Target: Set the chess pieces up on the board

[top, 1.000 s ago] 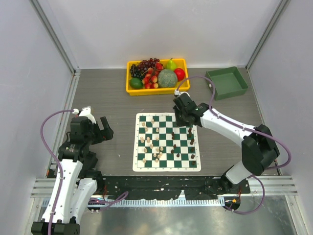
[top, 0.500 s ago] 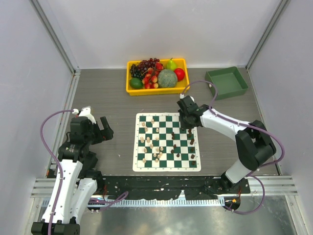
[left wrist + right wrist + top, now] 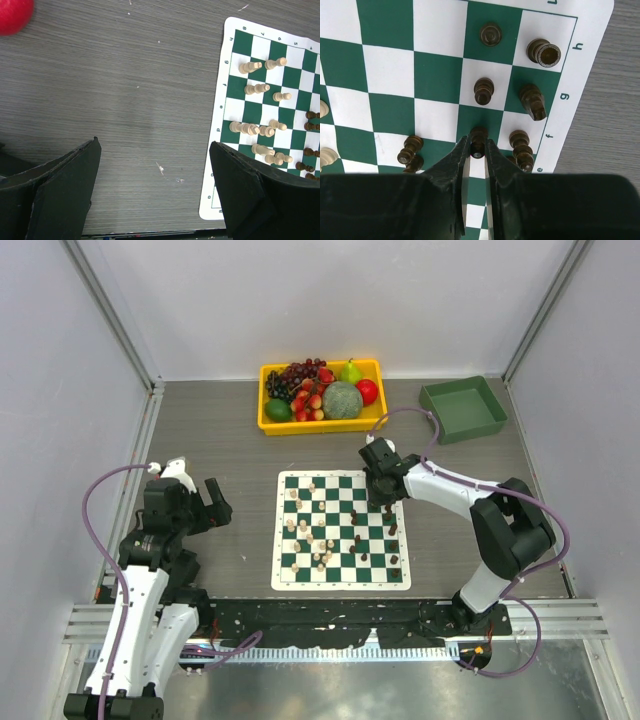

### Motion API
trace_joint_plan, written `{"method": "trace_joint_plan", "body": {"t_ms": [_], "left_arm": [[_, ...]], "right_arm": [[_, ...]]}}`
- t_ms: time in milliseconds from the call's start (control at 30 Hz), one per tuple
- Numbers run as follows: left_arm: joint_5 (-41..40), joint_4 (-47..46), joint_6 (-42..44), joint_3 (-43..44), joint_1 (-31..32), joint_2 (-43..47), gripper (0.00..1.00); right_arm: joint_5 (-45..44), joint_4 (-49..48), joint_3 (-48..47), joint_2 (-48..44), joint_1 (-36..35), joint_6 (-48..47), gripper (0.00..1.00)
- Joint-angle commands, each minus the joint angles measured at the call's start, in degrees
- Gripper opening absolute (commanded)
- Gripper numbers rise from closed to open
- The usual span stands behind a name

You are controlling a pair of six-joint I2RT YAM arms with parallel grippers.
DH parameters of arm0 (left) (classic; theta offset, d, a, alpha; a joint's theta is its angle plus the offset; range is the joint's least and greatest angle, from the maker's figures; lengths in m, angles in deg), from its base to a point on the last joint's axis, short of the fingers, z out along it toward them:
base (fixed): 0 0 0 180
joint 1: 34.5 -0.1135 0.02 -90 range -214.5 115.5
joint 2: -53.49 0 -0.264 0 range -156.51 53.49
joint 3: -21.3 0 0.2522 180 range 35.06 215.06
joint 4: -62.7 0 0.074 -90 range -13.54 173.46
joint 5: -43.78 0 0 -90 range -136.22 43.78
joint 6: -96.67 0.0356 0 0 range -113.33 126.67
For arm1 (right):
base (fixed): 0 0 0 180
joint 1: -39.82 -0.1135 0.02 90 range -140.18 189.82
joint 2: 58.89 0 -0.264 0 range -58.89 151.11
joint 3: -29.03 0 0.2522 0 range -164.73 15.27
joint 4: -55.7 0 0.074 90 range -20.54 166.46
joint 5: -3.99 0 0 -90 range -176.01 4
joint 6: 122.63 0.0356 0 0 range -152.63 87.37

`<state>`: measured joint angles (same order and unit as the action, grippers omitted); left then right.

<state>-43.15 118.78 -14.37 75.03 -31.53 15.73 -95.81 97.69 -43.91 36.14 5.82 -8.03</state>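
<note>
Right gripper [image 3: 383,496] of mine sits low over the far right part of the board [image 3: 343,585], jaws pinched onto one dark piece [image 3: 479,136] right at the fingertips [image 3: 461,150]. From the right wrist view [image 3: 478,148] that piece is upright over a green square close to the right border of the board [image 3: 385,30]; I cannot tell whether its base touches the mat. Other dark pieces [image 3: 485,91] stand loosely around it, one [image 3: 534,102] leaning, several in a row along the board's right edge. Left gripper [image 3: 212,503] hangs above bare table [image 3: 230,455] to the left of the board, jaws spread wide and holding nothing; in its wrist view [image 3: 155,145] the board's left edge [image 3: 220,150] shows beside one finger. Board lies flat mid-table between my two arms. Light pieces [image 3: 308,532] are scattered over its left half, dark pieces [image 3: 388,530] over its right half. Yellow tray [image 3: 320,426] of fruit sits at the far side, green bin [image 3: 462,410] at far right.
</note>
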Motion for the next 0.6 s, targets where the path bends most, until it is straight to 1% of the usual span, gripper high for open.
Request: {"method": "trace_joint_plan", "body": {"t_ms": [0, 300, 367, 467, 567], "left_arm": [[0.7, -0.8, -0.6, 1.1, -0.2, 0.1, 0.98], [1.1, -0.9, -0.7, 1.1, -0.1, 0.0, 0.98], [1.0, -1.0, -0.7, 1.0, -0.1, 0.0, 0.98], [1.0, -1.0, -0.7, 1.0, -0.2, 0.1, 0.98], [1.0, -0.9, -0.7, 1.2, -0.1, 0.1, 0.98]], "right_arm": [[-1.7, -2.0, -0.5, 0.3, 0.2, 1.1, 0.16], [-0.8, -2.3, -0.6, 0.9, 0.2, 0.9, 0.23], [-0.9, -1.9, -0.9, 0.7, 0.2, 0.8, 0.26], [-0.7, -1.2, -1.4, -0.3, 0.2, 0.5, 0.33], [0.1, 0.0, -1.9, -2.7, 0.2, -0.1, 0.38]]}}
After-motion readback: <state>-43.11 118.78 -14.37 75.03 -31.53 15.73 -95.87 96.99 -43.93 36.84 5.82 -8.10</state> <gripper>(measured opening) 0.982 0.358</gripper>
